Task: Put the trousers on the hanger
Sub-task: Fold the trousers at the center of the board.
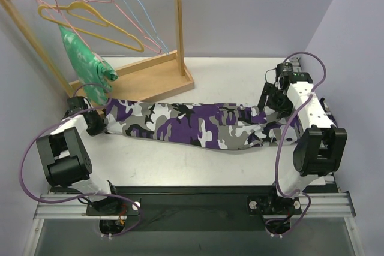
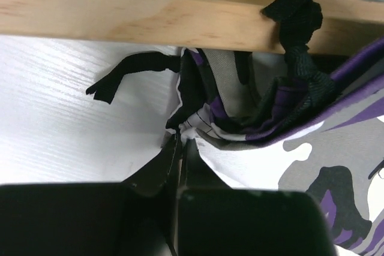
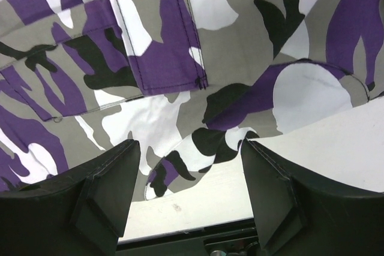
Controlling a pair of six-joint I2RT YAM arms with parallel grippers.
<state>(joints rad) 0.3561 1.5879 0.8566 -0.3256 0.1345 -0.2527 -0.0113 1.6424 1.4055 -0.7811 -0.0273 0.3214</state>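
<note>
Left wrist view: your left gripper [image 2: 180, 148] is clamped on only a thin edge of the trousers [image 2: 270, 154] beside the rack base [image 2: 120, 22], so a lift may pull it free; your right gripper [image 3: 189, 148] hangs open.

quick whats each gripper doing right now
left gripper: closed on an edge of the trousers
right gripper: open, holding nothing

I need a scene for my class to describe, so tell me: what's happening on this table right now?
Two robot arms are working on camouflage trousers lying stretched flat across the table. The left gripper is shut, pinching the cloth edge at one end beside the wooden rack. The right gripper hovers open over the other end, holding nothing. The yellow hanger hangs on the rack's rail, not yet used.
</note>
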